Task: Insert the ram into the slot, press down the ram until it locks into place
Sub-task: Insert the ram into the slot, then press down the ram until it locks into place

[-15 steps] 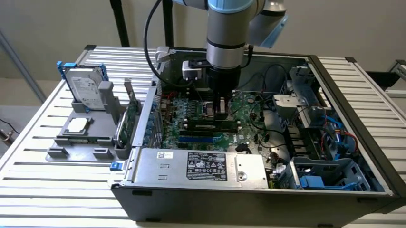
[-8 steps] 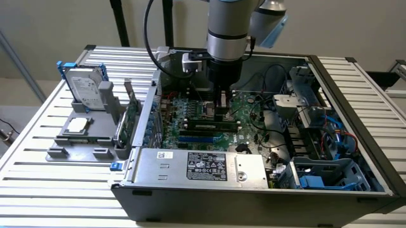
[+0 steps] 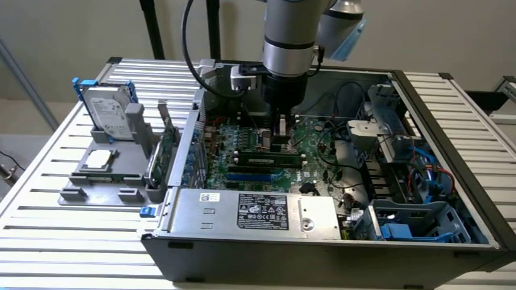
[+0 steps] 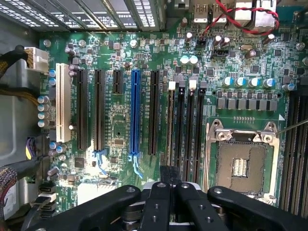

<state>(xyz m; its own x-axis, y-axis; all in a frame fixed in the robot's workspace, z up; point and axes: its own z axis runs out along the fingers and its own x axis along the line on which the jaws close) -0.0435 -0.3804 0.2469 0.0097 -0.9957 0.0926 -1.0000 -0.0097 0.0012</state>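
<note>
Hovering my gripper (image 3: 280, 140) over the slot (image 4: 171, 126) with the ram (image 3: 269, 161) seated there, jaws near-closed on nothing, I judge it light, stiff, fragile: press its top edge.

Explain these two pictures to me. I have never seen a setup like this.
The grey tube coming down from above is a robot arm, and its grasping end is the pincer. One picture is taken from a camera beside the rig. The other comes from a camera on the arm's wrist, looking down at the green motherboard. An open computer case stands on a slatted metal table, with a hard drive in a grey holder beside it. The pincer hangs over the black memory slots. The ram, a thin stick with a pale label, sits on the board close by. Whether it is locked in cannot be told.
</note>
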